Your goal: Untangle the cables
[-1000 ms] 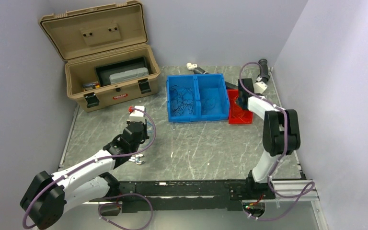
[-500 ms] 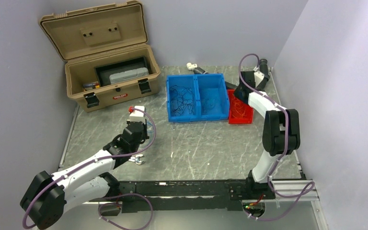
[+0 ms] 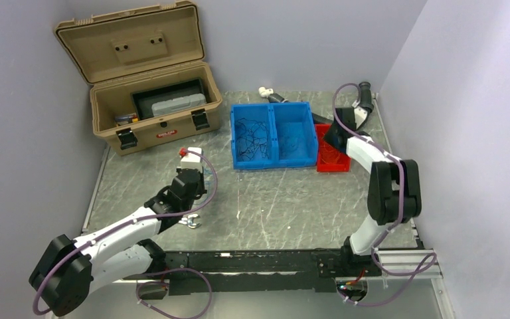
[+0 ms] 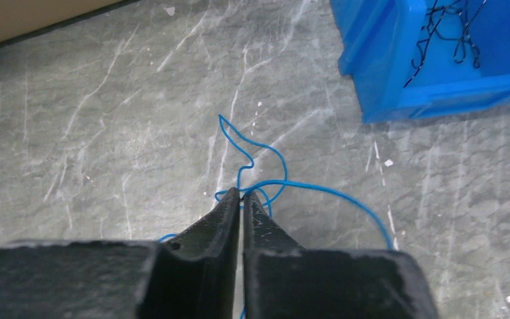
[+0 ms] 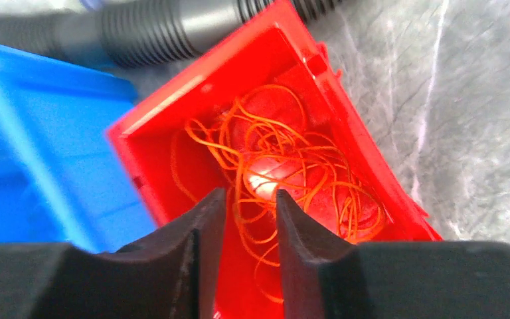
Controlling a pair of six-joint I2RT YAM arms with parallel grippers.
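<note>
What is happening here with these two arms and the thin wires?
The robot seems to be sorting tangled wires by colour. The left gripper is shut on a blue wire lying on the table. The right gripper, open, hovers over orange wires in the red bin. Black wires lie in the blue bin.

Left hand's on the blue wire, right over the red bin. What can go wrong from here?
1. Left hand pinches the blue wire only at its very tips; a pull may slip it.
2. Right hand hangs open over the orange wires in the red bin; closing may catch several looped strands together.
</note>
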